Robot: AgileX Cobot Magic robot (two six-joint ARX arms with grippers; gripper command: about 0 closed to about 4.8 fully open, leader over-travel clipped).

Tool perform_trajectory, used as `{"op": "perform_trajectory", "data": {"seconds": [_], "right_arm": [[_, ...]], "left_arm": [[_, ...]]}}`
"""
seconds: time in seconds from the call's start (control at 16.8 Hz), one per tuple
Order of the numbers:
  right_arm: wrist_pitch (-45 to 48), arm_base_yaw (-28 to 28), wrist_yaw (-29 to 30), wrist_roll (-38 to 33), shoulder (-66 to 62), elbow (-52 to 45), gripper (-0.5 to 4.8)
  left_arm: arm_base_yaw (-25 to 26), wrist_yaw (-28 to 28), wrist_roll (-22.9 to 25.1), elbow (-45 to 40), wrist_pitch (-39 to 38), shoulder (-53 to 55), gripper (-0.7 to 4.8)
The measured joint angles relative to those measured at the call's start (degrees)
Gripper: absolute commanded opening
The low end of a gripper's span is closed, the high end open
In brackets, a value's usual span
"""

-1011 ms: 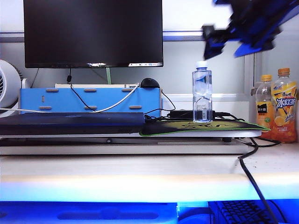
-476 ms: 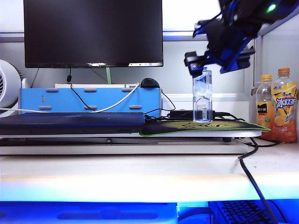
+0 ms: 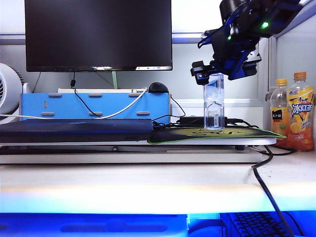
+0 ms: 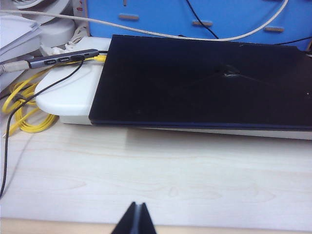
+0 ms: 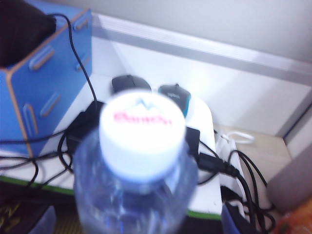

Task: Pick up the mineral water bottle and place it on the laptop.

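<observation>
Dropped lower since a second ago, from the upper right corner of the exterior view onto the top of the mineral water bottle [image 3: 214,101]: right gripper [image 3: 217,73], now hiding the cap there. Jaws spread wide, not closed on anything; fingertips just in sight either side of the bottle in the right wrist view, filled by the bottle's white cap [image 5: 142,135] close up. Standing upright right of centre on the green-edged mouse pad [image 3: 212,134], exactly where it stood before. Further right, against the wall, two orange-capped drink bottles [image 3: 292,111]. Left of the pad, lying flat and bare, the dark laptop [image 3: 76,130], below the black monitor [image 3: 98,34]. Low in the left wrist view, over pale table [image 4: 161,175]: left gripper [image 4: 135,220], tips pressed together, short of the laptop.
</observation>
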State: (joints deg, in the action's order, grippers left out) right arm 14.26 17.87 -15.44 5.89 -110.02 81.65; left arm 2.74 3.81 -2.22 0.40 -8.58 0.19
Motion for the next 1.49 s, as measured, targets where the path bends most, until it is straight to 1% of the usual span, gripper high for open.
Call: {"op": "perform_trajectory", "data": {"seconds": [0.36,0.59,0.65,0.71,0.77,0.89,0.95,1.37,1.49], "right_arm": [[-5.29,-0.74,0.04,0.0,-6.49,6.6,4.79],[-6.12,-0.74,-0.07,0.0,-7.89,7.74,4.79],[-5.99,-0.74,-0.2,0.0,-7.89,7.76,2.66],[-5.99,-0.74,-0.24,0.22,-7.89,7.78,1.8],[-5.66,-0.74,0.13,1.09,-7.91,7.78,1.49],[-4.76,-0.7,-0.22,3.06,-8.02,7.76,0.35],[-4.63,-0.7,-0.13,3.17,-8.04,7.76,0.25],[-3.21,-0.74,0.7,3.23,-6.43,7.32,0.21],[-1.68,-0.76,3.04,3.28,-3.04,8.46,0.21]], "left_arm": [[0.0,0.02,0.0,0.0,0.0,0.0,-0.02],[0.0,0.02,0.0,0.0,0.0,-0.02,-0.02],[0.0,0.0,0.0,0.0,0.0,-0.02,-0.02],[0.0,0.02,0.0,0.0,0.0,-0.02,-0.02],[0.0,0.02,0.0,0.0,0.0,-0.02,-0.02],[0.0,0.02,0.0,0.0,0.0,-0.02,-0.02],[0.0,0.02,0.0,0.0,0.0,-0.02,-0.02],[0.0,0.02,0.0,0.0,0.0,-0.02,-0.02],[0.0,0.02,0.0,0.0,0.02,-0.02,-0.02]]}}
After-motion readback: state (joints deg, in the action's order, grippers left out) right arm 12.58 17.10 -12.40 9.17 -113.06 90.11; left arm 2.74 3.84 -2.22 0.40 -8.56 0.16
